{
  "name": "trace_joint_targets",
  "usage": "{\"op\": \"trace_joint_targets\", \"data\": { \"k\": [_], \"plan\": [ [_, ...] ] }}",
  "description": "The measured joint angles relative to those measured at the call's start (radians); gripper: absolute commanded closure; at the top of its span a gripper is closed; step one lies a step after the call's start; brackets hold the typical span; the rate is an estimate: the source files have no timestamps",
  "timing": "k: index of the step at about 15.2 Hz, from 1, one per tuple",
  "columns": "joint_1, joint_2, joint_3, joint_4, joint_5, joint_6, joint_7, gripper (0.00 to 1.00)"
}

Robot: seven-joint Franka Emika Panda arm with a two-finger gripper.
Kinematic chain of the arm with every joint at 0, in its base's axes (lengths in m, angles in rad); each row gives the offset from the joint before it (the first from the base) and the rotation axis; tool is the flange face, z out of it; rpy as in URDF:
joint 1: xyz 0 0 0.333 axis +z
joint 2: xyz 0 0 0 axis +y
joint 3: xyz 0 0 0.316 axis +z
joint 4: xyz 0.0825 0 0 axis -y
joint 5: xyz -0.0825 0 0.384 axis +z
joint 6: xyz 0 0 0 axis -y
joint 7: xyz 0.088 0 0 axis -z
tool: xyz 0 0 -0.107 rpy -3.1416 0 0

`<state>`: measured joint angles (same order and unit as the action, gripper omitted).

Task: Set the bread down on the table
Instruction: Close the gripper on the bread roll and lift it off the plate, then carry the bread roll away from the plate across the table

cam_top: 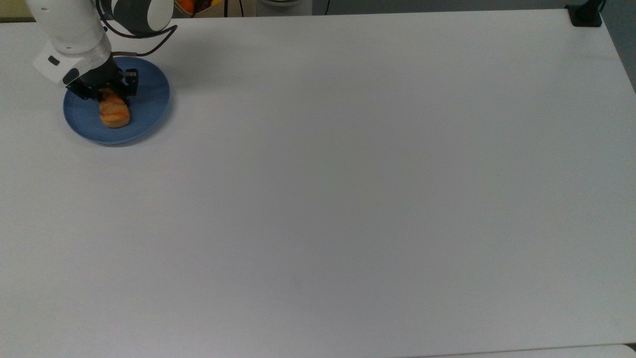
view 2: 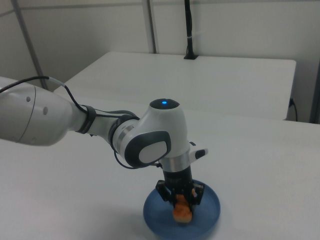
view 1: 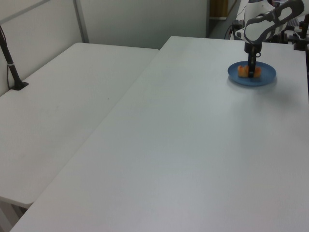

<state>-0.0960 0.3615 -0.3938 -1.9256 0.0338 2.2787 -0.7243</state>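
Reaching straight down over the blue plate (cam_top: pixel 149 107), the gripper (cam_top: pixel 105 93) sits at about the middle of the bread (cam_top: pixel 115 112), with a dark finger on each side of it. In the right view the gripper (view 2: pixel 180 196) straddles the top of the bread (view 2: pixel 182 211), and the fingers look close against its sides, though whether they are pinching it or merely bracketing it cannot be told for sure from these angles.

The bread lies on the plate, lengthwise up and down in the top view, one end pointing toward the plate's near rim. It rests a little toward the top view's left of the plate's middle. In the left view the bread (view 1: pixel 251 72) shows as a small orange shape behind the dark gripper (view 1: pixel 250 72), on the plate (view 1: pixel 265 77).

The plate stands on the white table (cam_top: pixel 348 189), near the corner at the top view's upper left. In the left view the plate is at the far right of the table (view 1: pixel 183 145), and a second white table (view 1: pixel 63 106) stands just beside it, on the left view's left. The arm (view 2: pixel 155 140), white with grey joints, comes in from the right view's left and bends down to the plate (view 2: pixel 207 220).
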Motion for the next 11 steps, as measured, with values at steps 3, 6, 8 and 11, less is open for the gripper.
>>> {"op": "trace_joint_targets", "data": {
  "k": [3,6,8,11],
  "plan": [
    [0.005,-0.044,0.000,0.011,0.000,-0.051,0.000,0.56],
    [0.032,-0.156,0.001,0.054,0.001,-0.183,0.001,0.55],
    [0.068,-0.256,0.007,0.087,0.007,-0.314,0.012,0.55],
    [0.112,-0.379,0.075,0.093,0.010,-0.497,0.086,0.55]
  ]
}}
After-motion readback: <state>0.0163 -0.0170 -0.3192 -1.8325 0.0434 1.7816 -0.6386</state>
